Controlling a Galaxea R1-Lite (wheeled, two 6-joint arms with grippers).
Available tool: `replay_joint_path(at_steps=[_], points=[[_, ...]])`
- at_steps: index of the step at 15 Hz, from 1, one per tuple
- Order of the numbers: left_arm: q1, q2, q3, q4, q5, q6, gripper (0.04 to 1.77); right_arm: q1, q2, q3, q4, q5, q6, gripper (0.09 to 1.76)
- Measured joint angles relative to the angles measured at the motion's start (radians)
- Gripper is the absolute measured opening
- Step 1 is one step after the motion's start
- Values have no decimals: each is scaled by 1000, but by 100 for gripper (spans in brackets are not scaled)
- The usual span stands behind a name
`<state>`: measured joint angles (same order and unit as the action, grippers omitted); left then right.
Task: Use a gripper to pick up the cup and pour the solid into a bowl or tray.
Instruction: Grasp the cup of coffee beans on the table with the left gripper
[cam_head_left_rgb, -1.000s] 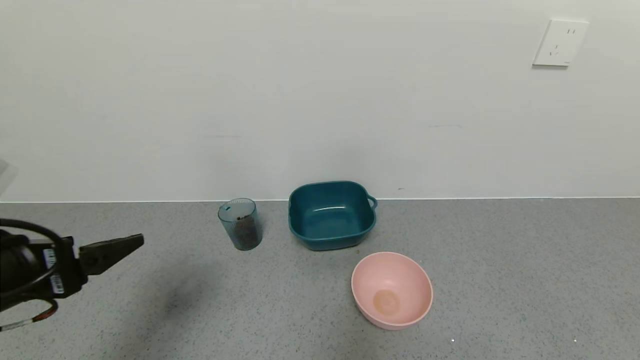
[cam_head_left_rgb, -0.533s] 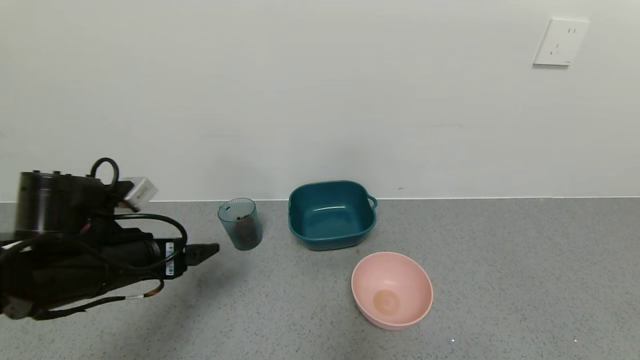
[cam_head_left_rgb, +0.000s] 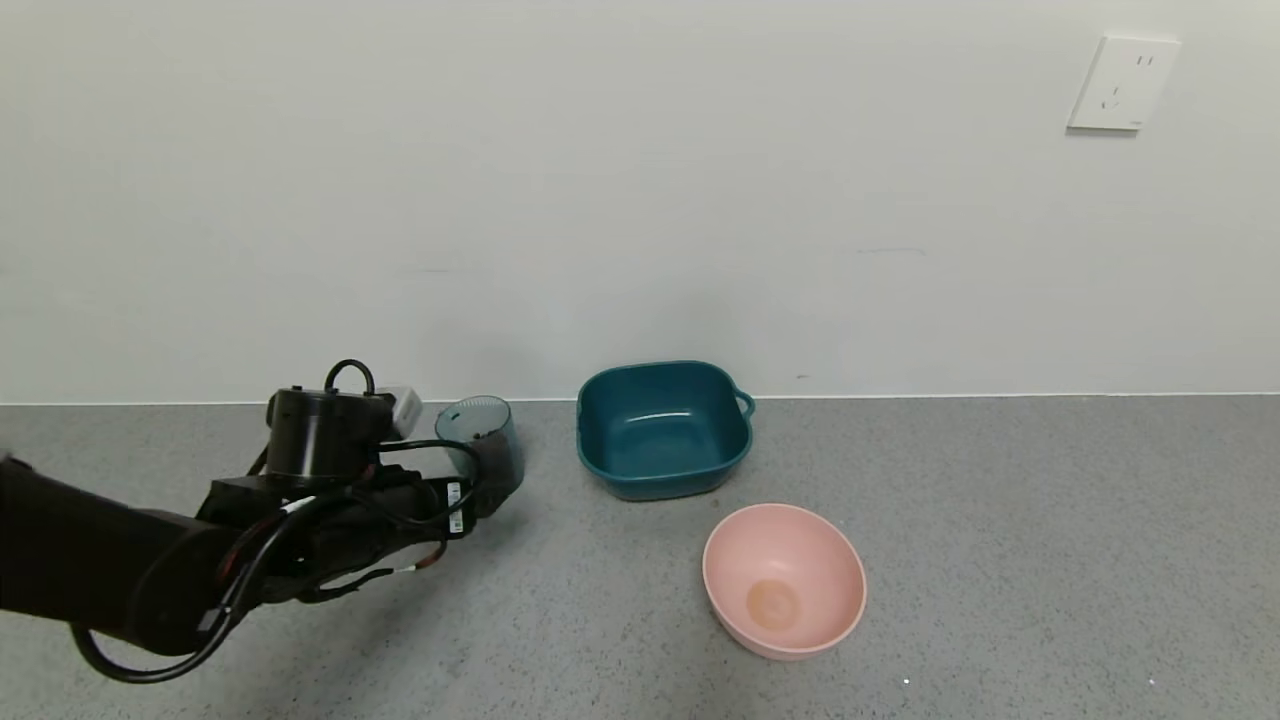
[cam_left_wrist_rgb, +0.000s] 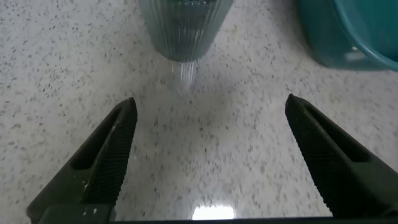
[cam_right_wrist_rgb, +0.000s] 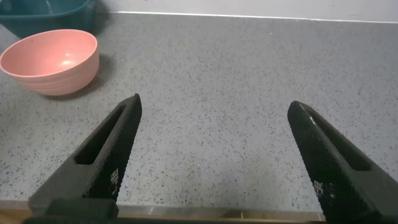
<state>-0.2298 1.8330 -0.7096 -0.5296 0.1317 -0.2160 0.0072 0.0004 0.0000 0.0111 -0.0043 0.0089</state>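
The blue-grey ribbed cup (cam_head_left_rgb: 487, 432) stands upright on the grey counter near the wall, with dark brown pellets (cam_head_left_rgb: 494, 458) inside. My left gripper (cam_head_left_rgb: 480, 497) is low over the counter just short of the cup, on its left front side. In the left wrist view the left gripper (cam_left_wrist_rgb: 211, 102) is open and empty, with the cup (cam_left_wrist_rgb: 184, 28) a short way beyond the fingertips, not between them. The dark teal basin (cam_head_left_rgb: 662, 484) stands right of the cup and looks empty; its corner shows in the left wrist view (cam_left_wrist_rgb: 348, 34). My right gripper (cam_right_wrist_rgb: 214, 102) is open and empty over bare counter.
A round pink bowl (cam_head_left_rgb: 784, 580) stands in front of the teal basin, slightly to the right; it also shows in the right wrist view (cam_right_wrist_rgb: 50, 59). The wall runs close behind the cup and basin. A white socket (cam_head_left_rgb: 1122, 84) is on the wall.
My left arm has swept in from the left edge toward the cup, and the gripper now sits just short of the cup. The cup, basin and pink bowl have not moved.
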Motion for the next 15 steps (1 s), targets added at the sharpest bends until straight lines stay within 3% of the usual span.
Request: replay_joint_path(at_steps=[6,15], points=[[-57,199,-73,-202,197,-104,172,0,0,0,0,1,-2,171],[-63,319,-103,-353,306,-85,172,2,0,-1,0,1,-1,171]])
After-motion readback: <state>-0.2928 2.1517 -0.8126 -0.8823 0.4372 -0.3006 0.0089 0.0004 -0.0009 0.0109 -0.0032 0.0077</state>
